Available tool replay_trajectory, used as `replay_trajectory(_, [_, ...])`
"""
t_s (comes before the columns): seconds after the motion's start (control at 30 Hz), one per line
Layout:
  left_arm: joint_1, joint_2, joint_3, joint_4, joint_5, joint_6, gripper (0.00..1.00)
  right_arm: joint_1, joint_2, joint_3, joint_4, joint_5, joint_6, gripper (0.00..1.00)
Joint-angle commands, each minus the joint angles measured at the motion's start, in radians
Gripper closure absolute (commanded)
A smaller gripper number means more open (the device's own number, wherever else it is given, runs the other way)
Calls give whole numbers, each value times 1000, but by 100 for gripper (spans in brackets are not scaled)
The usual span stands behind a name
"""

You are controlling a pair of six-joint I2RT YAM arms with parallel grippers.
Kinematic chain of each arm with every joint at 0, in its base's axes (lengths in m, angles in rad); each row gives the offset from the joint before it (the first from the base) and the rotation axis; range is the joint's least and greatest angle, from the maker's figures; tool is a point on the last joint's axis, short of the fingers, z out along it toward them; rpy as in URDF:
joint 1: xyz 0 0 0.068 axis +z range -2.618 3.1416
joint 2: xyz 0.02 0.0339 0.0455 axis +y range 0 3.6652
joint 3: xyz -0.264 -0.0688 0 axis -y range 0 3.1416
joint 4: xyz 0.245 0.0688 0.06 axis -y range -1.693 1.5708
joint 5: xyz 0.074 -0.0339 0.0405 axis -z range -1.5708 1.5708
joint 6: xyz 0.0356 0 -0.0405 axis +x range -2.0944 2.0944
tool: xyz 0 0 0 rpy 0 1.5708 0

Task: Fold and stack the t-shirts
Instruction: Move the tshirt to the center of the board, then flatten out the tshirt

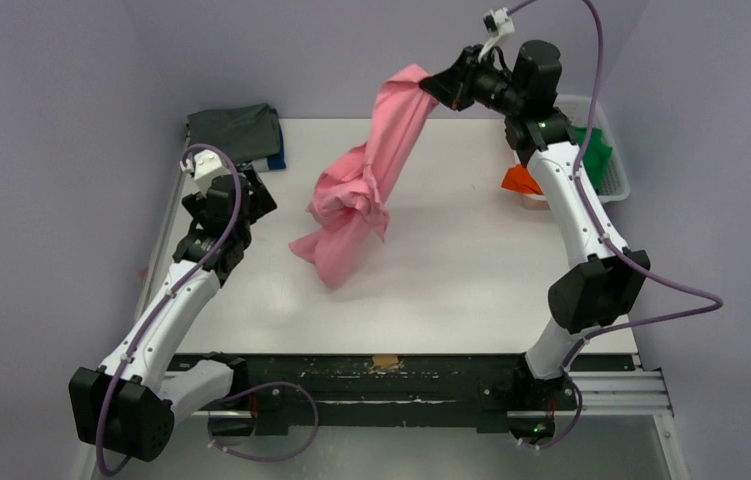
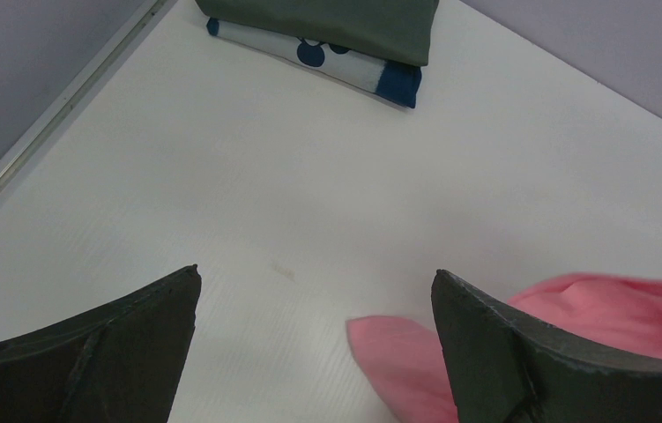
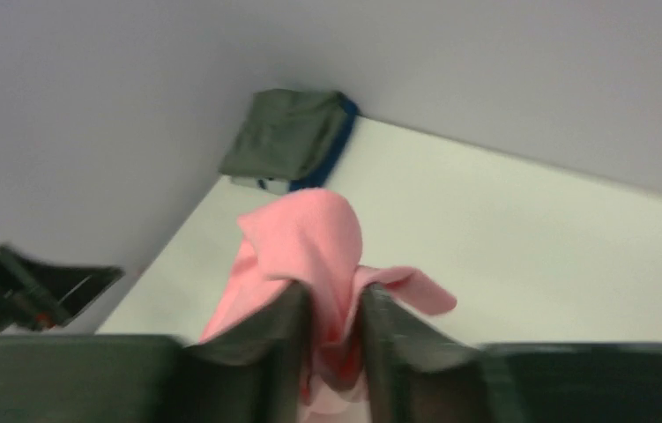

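Observation:
My right gripper (image 1: 443, 88) is shut on the pink t-shirt (image 1: 363, 185) and holds it high above the table's far middle. The shirt hangs down in a crumpled column, its lower end resting on the table. In the right wrist view the pink cloth (image 3: 309, 242) is pinched between my fingers (image 3: 278, 339). My left gripper (image 1: 256, 195) is open and empty at the left, just left of the shirt. A pink corner (image 2: 397, 361) lies clear of its fingertips. A folded dark grey shirt (image 1: 234, 130) lies on a blue one (image 1: 277, 157) at the far left corner.
A white lattice basket (image 1: 619, 170) at the far right holds a green shirt (image 1: 591, 150), and an orange shirt (image 1: 521, 180) hangs over its near side. The folded stack also shows in the left wrist view (image 2: 327, 26). The table's left rail (image 2: 54, 115) runs close to my left gripper.

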State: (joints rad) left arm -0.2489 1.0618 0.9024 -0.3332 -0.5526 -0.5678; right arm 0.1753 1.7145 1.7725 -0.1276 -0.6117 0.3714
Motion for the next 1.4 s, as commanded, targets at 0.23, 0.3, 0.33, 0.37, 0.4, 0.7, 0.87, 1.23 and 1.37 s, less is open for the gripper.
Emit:
replay_trajectory(0.23, [8, 95, 8, -78, 161, -76, 0, -126, -14, -400, -118, 599, -94, 16])
replay_trajectory(0.3, [8, 137, 9, -95, 240, -90, 0, -89, -34, -443, -142, 618, -97, 16])
replay_trajectory(0.33, [8, 156, 5, -101, 281, -96, 0, -62, -41, -465, -155, 631, -108, 16])
replay_trajectory(0.37, [9, 177, 2, -111, 321, -102, 0, -32, -47, -485, -176, 644, -113, 16])
replay_trajectory(0.4, [9, 196, -5, -118, 371, -104, 0, 4, -50, -503, -195, 648, -126, 16])
replay_trajectory(0.7, [8, 344, -49, -71, 501, -176, 3, 248, -49, -634, -297, 476, -185, 19])
replay_trajectory(0.87, [7, 470, -42, -2, 586, -259, 9, 305, -30, -663, -329, 516, -206, 19])
replay_trajectory(1.23, [-72, 668, 51, -2, 593, -310, 26, 372, -11, -710, -358, 536, -224, 23])
replay_trajectory(1.37, [-93, 706, 61, 14, 607, -308, 50, 388, 4, -725, -344, 537, -221, 26])
